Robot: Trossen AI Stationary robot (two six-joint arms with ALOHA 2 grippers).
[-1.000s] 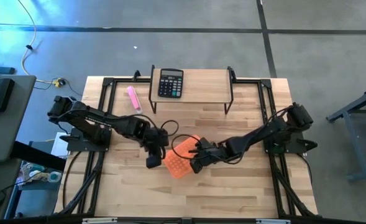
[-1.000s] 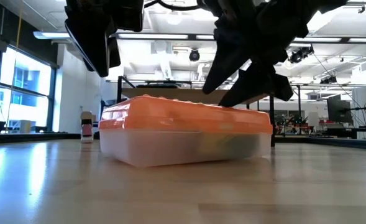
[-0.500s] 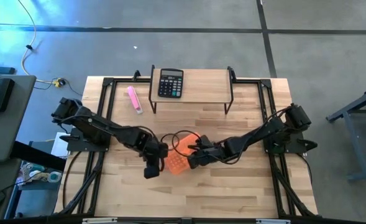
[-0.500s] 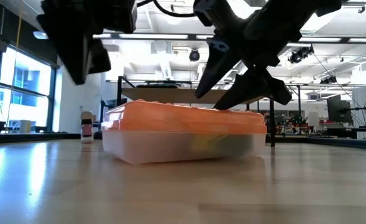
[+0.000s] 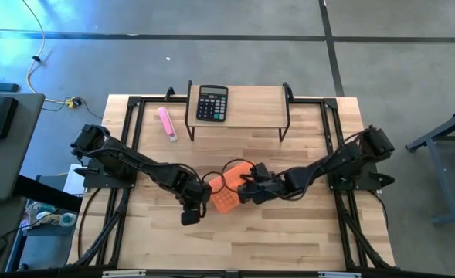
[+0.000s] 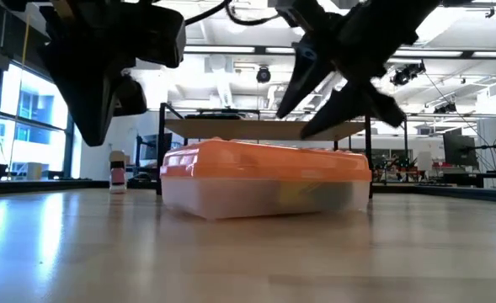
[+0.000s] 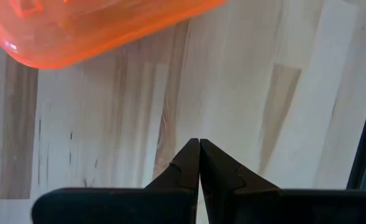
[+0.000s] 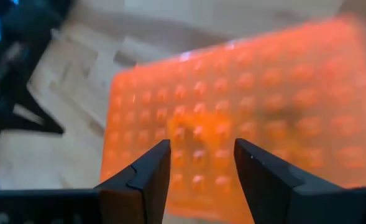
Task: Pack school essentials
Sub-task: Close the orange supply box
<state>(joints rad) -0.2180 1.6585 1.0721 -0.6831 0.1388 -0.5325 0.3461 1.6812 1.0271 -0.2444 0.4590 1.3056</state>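
Orange-lidded pencil case point(image 5: 225, 193): one item, translucent white base under a studded orange lid, lying flat near the middle of my wooden table point(image 5: 304, 232), lid down all round as far as the low view tells. Contents: a yellow-green piece point(image 6: 291, 194) and darker shapes show dimly through the wall; I cannot tell individual pencils, pen, eraser, notepad or scissors apart, and none of these lies loose on the table. Left gripper point(image 5: 190, 215): clenched on nothing, fingertips pressed together, hanging just off the case's left near corner; over the last second it has swung nearer and lower from a spot close to the lid's left edge, so I read it as backing away. Right gripper point(image 5: 245, 188): jaws partly apart, poised over the lid's right side with the studded surface filling its wrist view; no grasp shows, and I cannot tell whether the fingers point(image 8: 146, 176) touch the lid. Change noted: the case has slid a little to the right and turned slightly within that second, while the right gripper kept over it, which suggests to me a push or a pressing-down of the lid, not a lift. Bearing on task: packing looks essentially complete, with closing or seating the lid as the likely step in hand. Not for packing: black calculator point(image 5: 212, 103) on the raised shelf point(image 5: 250, 104) at the far edge; pink marker point(image 5: 166, 123) on the table, far left.
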